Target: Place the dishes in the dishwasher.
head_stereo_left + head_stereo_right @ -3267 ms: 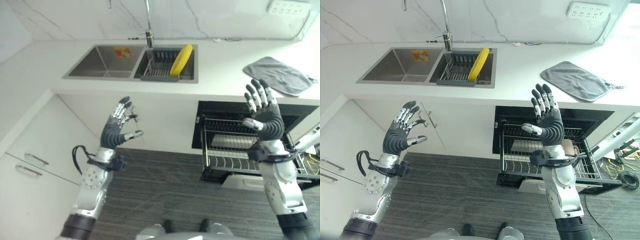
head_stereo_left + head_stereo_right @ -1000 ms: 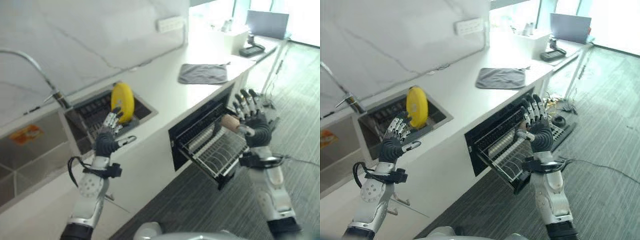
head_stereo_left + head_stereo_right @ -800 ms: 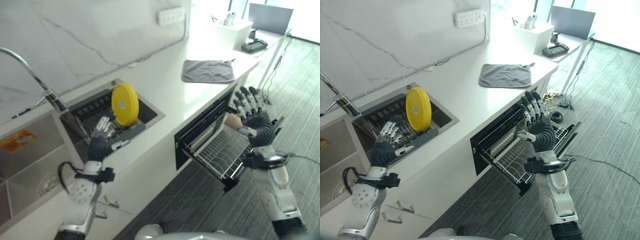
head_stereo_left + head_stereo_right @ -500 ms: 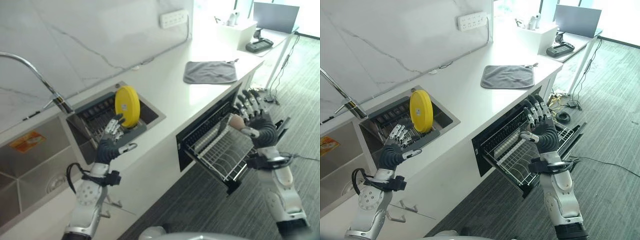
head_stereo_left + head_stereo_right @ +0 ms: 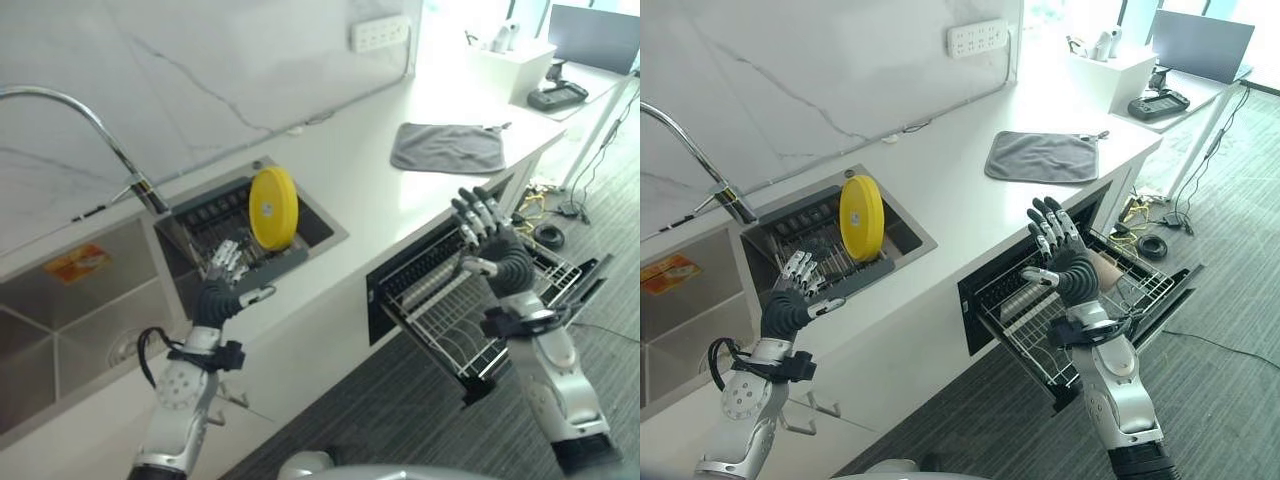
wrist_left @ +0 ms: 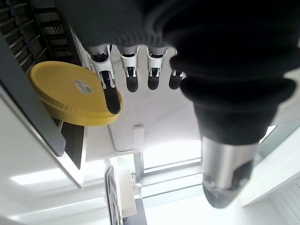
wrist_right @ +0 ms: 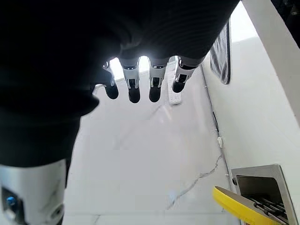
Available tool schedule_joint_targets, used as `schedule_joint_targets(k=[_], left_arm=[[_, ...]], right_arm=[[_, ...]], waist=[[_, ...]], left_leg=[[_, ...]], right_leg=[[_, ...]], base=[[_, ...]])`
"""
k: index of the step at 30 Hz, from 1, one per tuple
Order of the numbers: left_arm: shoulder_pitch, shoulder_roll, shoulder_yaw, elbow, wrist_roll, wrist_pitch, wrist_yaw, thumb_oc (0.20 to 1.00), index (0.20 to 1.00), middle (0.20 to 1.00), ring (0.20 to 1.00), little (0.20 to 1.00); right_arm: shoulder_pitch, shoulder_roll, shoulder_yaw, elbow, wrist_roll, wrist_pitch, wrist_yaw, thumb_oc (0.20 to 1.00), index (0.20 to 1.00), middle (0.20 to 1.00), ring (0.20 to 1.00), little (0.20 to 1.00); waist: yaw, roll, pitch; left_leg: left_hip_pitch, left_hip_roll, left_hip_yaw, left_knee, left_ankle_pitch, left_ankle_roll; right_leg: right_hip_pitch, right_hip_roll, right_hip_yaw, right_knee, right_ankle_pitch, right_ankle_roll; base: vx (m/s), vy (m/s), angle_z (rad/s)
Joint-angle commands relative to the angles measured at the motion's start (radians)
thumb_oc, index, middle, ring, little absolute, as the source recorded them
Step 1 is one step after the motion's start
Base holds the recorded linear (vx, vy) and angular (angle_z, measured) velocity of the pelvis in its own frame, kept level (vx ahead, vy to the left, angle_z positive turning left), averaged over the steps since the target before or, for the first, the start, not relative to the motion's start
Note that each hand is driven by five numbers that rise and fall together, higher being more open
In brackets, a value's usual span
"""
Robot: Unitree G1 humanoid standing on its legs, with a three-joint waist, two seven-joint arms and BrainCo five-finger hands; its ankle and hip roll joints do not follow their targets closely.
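A yellow plate [image 5: 273, 207] stands upright in a dark dish rack [image 5: 205, 222] inside the right sink basin. My left hand [image 5: 222, 290] is raised at the counter's front edge, just before that rack, fingers straight and holding nothing. In the left wrist view its fingertips [image 6: 112, 96] point toward the yellow plate [image 6: 70, 93]. The dishwasher below the counter is open, its wire rack [image 5: 440, 332] pulled out. My right hand [image 5: 495, 258] hovers open above this rack, palm forward, empty. A tan item [image 5: 1104, 267] lies in the wire rack behind the right hand.
A grey cloth [image 5: 447, 147] lies on the white counter to the right of the sink. A curved faucet [image 5: 110, 135] rises behind the basins, and the left basin [image 5: 70, 300] carries an orange sticker. Dark plank floor [image 5: 1200, 400] spreads to the right of the dishwasher.
The whole picture has swung and shifted, so the camera moved. The left hand now sits close to the sink rack, the right hand over the pulled-out dishwasher rack. Both stay open and empty.
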Motion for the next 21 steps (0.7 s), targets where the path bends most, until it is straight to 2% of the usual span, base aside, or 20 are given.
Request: schedule_joint_targets(k=[1, 2, 4, 5, 7, 9, 11, 13, 17, 21], left_arm=[[-0.074, 0.058, -0.020, -0.061, -0.015, -0.076, 0.012, 1.000, 1.000, 1.000, 1.000, 1.000], [-0.083, 0.062, -0.031, -0.049, 0.001, -0.071, 0.028, 1.000, 1.000, 1.000, 1.000, 1.000], [-0.098, 0.069, -0.028, -0.041, -0.022, -0.068, 0.001, 1.000, 1.000, 1.000, 1.000, 1.000], [-0.108, 0.075, -0.026, -0.046, -0.005, -0.052, 0.009, 1.000, 1.000, 1.000, 1.000, 1.000], [-0.109, 0.079, -0.029, -0.055, -0.013, -0.048, 0.018, 1.000, 1.000, 1.000, 1.000, 1.000], [-0.107, 0.078, -0.026, -0.065, -0.025, -0.051, 0.032, 1.000, 1.000, 1.000, 1.000, 1.000], [-0.081, 0.079, -0.008, -0.061, -0.022, -0.079, 0.018, 1.000, 1.000, 1.000, 1.000, 1.000], [-0.087, 0.082, -0.005, -0.050, -0.033, -0.078, 0.009, 1.000, 1.000, 1.000, 1.000, 1.000], [-0.101, 0.072, -0.019, -0.043, -0.046, -0.080, -0.017, 1.000, 1.000, 1.000, 1.000, 1.000], [-0.088, 0.069, -0.023, -0.065, -0.023, -0.068, -0.020, 1.000, 1.000, 1.000, 1.000, 1.000]], right_arm=[[-0.058, -0.023, -0.014, -0.089, -0.027, -0.050, -0.045, 1.000, 1.000, 1.000, 1.000, 1.000], [-0.066, -0.004, -0.007, -0.061, -0.021, -0.065, -0.040, 1.000, 1.000, 1.000, 1.000, 1.000], [-0.063, -0.006, -0.021, -0.059, -0.012, -0.080, -0.050, 1.000, 1.000, 1.000, 1.000, 1.000], [-0.043, 0.000, -0.032, -0.088, -0.020, -0.077, -0.058, 1.000, 1.000, 1.000, 1.000, 1.000], [-0.042, 0.004, -0.033, -0.096, -0.025, -0.070, -0.068, 1.000, 1.000, 1.000, 1.000, 1.000], [-0.041, 0.020, -0.021, -0.087, -0.045, -0.089, -0.065, 1.000, 1.000, 1.000, 1.000, 1.000], [-0.027, 0.038, -0.018, -0.083, -0.048, -0.109, -0.046, 1.000, 1.000, 1.000, 1.000, 1.000], [-0.025, 0.036, -0.023, -0.087, -0.037, -0.109, -0.042, 1.000, 1.000, 1.000, 1.000, 1.000], [-0.018, 0.039, -0.035, -0.100, -0.043, -0.102, -0.064, 1.000, 1.000, 1.000, 1.000, 1.000], [-0.020, 0.045, -0.023, -0.105, -0.058, -0.097, -0.085, 1.000, 1.000, 1.000, 1.000, 1.000]], waist=[[-0.024, -0.040, 0.016], [-0.018, -0.034, 0.014], [-0.021, -0.036, 0.008], [-0.036, -0.039, 0.008], [-0.040, -0.038, 0.008], [-0.043, -0.038, 0.012], [-0.049, -0.037, 0.024], [-0.049, -0.035, 0.022], [-0.050, -0.043, 0.009], [-0.048, -0.041, -0.003]], left_leg=[[-0.088, 0.066, 0.136, 0.136, -0.064, -0.016], [-0.087, 0.035, 0.091, 0.114, -0.066, 0.006], [-0.066, 0.009, 0.100, 0.094, -0.074, 0.024], [-0.061, -0.025, 0.084, 0.063, -0.058, 0.049], [-0.035, -0.036, 0.083, 0.035, -0.054, 0.056], [-0.004, -0.043, 0.079, -0.004, -0.057, 0.063], [0.030, -0.038, 0.083, -0.034, -0.076, 0.073], [0.037, -0.025, 0.085, -0.054, -0.069, 0.064], [0.039, 0.001, 0.088, -0.068, -0.062, 0.047], [0.050, 0.027, 0.099, -0.075, -0.054, 0.016]], right_leg=[[-0.002, -0.049, -0.038, 0.126, -0.127, 0.005], [-0.009, -0.045, -0.015, 0.173, -0.153, 0.010], [0.001, -0.027, -0.017, 0.189, -0.179, 0.009], [-0.054, -0.024, 0.001, 0.280, -0.128, 0.027], [-0.060, -0.043, 0.008, 0.265, -0.114, 0.036], [-0.077, -0.087, 0.017, 0.234, -0.047, 0.051], [-0.113, -0.117, 0.036, 0.246, -0.015, 0.069], [-0.092, -0.103, 0.025, 0.212, -0.047, 0.067], [-0.056, -0.084, 0.028, 0.125, -0.061, 0.066], [-0.008, -0.073, 0.013, 0.046, -0.047, 0.059]], base=[[0.08, 0.322, 0.80], [0.15, 0.319, 1.00], [0.16, 0.234, 0.41], [0.08, 0.168, -0.05], [0.05, 0.079, 0.23], [0.05, -0.014, 0.21], [0.04, -0.089, 0.04], [0.02, -0.147, 0.10], [0.01, -0.187, 0.28], [-0.02, -0.163, 0.06]])
